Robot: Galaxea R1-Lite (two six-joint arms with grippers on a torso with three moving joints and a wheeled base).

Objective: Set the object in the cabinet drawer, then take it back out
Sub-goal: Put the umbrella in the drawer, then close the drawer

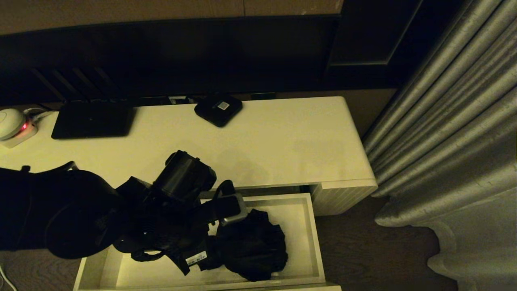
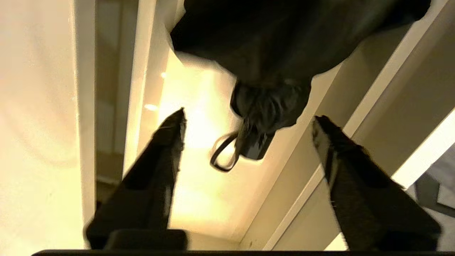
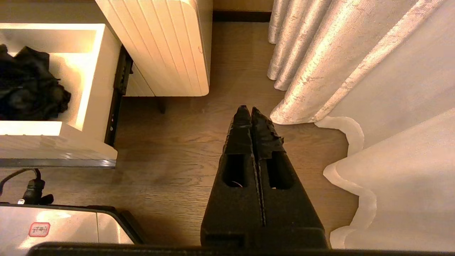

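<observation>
The black folding umbrella (image 1: 252,246) lies in the right half of the pulled-out cabinet drawer (image 1: 313,238), fabric bunched. In the left wrist view its fabric (image 2: 277,42), short handle (image 2: 254,147) and thin strap loop (image 2: 222,156) rest on the pale drawer floor (image 2: 199,185). My left gripper (image 2: 249,117) hangs open just above the handle end, both fingers well apart and touching nothing. In the head view the left gripper (image 1: 190,250) sits over the drawer, left of the umbrella. My right gripper (image 3: 250,110) is shut and empty over the wooden floor, right of the drawer (image 3: 97,81); the umbrella (image 3: 28,89) shows inside.
On the cabinet top (image 1: 262,141) sit a small black square box with a white label (image 1: 218,109), a flat black device (image 1: 93,120) and a white round unit with a red light (image 1: 12,125). A grey curtain (image 1: 444,121) hangs at the right.
</observation>
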